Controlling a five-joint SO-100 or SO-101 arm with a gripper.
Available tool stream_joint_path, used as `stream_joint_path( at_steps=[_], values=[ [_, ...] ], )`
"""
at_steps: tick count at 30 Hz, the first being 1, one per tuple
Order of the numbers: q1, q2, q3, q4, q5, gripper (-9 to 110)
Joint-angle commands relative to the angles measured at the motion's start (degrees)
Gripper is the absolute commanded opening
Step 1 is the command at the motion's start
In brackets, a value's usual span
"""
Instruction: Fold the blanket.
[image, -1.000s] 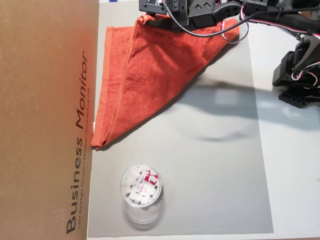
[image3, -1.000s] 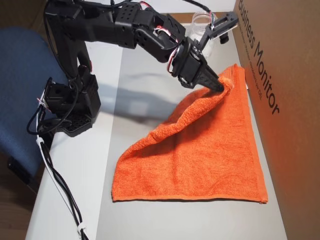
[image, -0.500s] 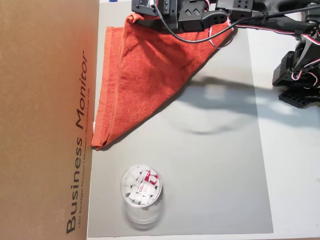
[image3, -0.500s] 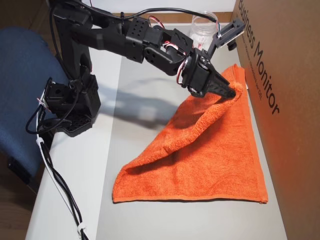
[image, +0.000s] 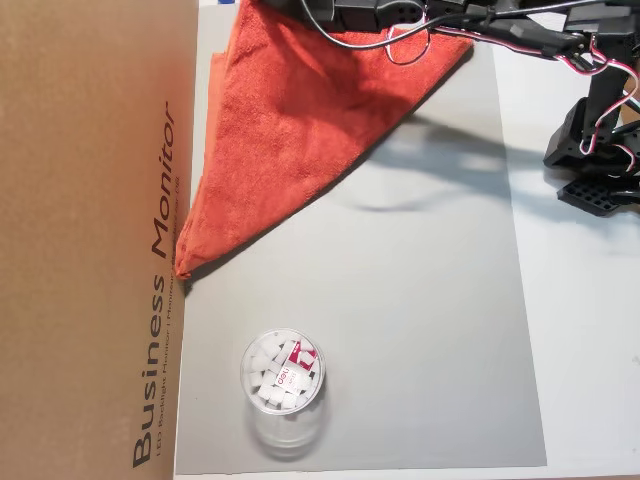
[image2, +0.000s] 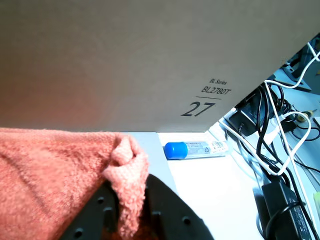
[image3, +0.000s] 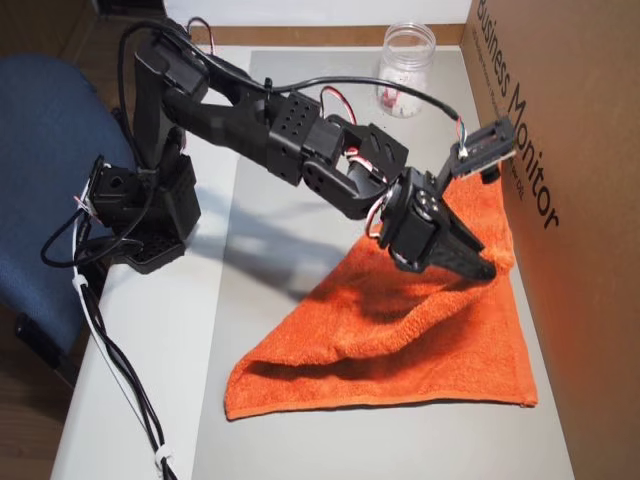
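Where one brown box (image: 90, 240) printed "Business Monitor" runs along the gray mat (image: 420, 330), its wall fills the left of an overhead view and the right of the other; a single arm (image3: 270, 130) reaches across the mat toward it. One blanket (image3: 400, 330) lies against the box, partly doubled over, one corner lifted off the mat. The gripper (image3: 487, 270) pinches that raised corner, jaws narrow on the cloth; the wrist view shows the fabric bunched between two black fingers (image2: 95, 215). One clear jar (image: 283, 385) stands apart on the mat, near the box. One blue-capped tube (image2: 195, 149) lies beside the box in the wrist view
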Motion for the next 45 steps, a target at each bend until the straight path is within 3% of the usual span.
stream_joint_path(
  at_steps=[1, 12, 31, 45],
  values=[
    [0.4, -1.6, -6.5, -1.5, 0.6, 0],
    [-1.8, -12.9, -17.1, -1.5, 0.6, 0],
    [-4.1, -20.0, -19.6, -4.1, 4.0, 0],
    [-4.8, -26.5, -20.0, -8.0, 17.9, 0]
  ],
)
